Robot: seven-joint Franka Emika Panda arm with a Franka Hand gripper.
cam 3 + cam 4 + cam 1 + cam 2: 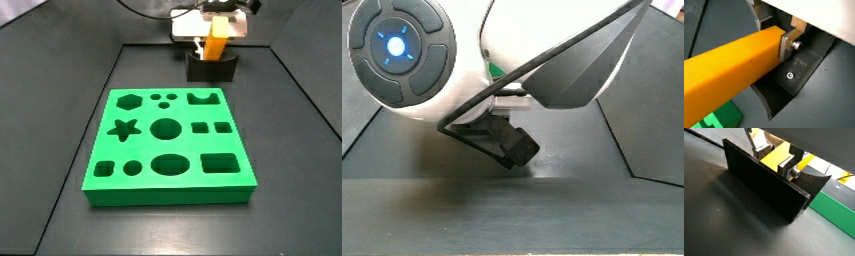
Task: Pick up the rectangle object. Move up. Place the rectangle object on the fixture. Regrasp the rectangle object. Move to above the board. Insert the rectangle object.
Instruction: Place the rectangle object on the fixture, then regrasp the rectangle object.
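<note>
Gripping the rectangle object (pixel 731 62) near one end, the hand (pixel 784 35) sits directly over the fixture (pixel 211 68), its silver fingers (pixel 787 45) pressed flat against the block's side faces in a wrist view, so it is clenched on the piece rather than released. In a side view the orange-yellow block leans at a slant in or just above the fixture's notch; whether it already rests on the notch I cannot tell. I judge the block to be rigid and light, with smooth, probably slippery plastic-like faces, so a firm pinch across the two broad parallel faces suits it best, taken near an end for insertion so that the free end can lead into a hole. The fixture itself is a dark block whose notch holds nothing but this piece. Beyond the fixture, on the near side of it in that side view, lies the board (pixel 171 190), a green slab on the bench; all of its cut-outs, star, hexagon, circles, squares and rectangle, appear empty, including the rectangular hole (pixel 218 162) far from the fixture.
</note>
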